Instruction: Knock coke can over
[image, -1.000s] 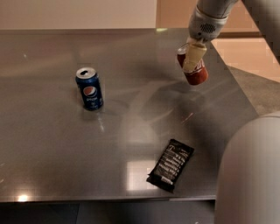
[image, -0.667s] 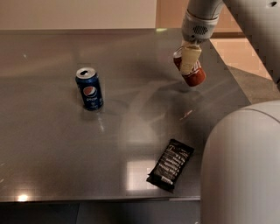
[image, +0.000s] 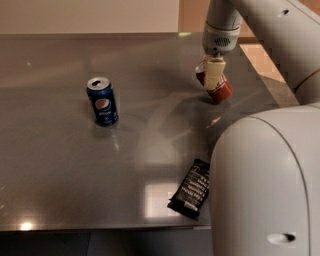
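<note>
The red coke can (image: 223, 91) is at the right of the grey table (image: 60, 165), tilted with its lower end to the right and close to the surface. My gripper (image: 212, 81) comes down from above and is opening around the can, with one cream finger (image: 213, 73) across its front. The can's top end is partly hidden behind that finger.
A blue Pepsi can (image: 103, 102) stands upright at the left middle. A black snack bar wrapper (image: 191, 189) lies near the front edge. My white arm body (image: 265, 185) fills the lower right. The table's right edge runs just past the coke can.
The gripper and the tilted coke can have moved slightly left and down toward the table. The Pepsi can and the wrapper have not moved.
</note>
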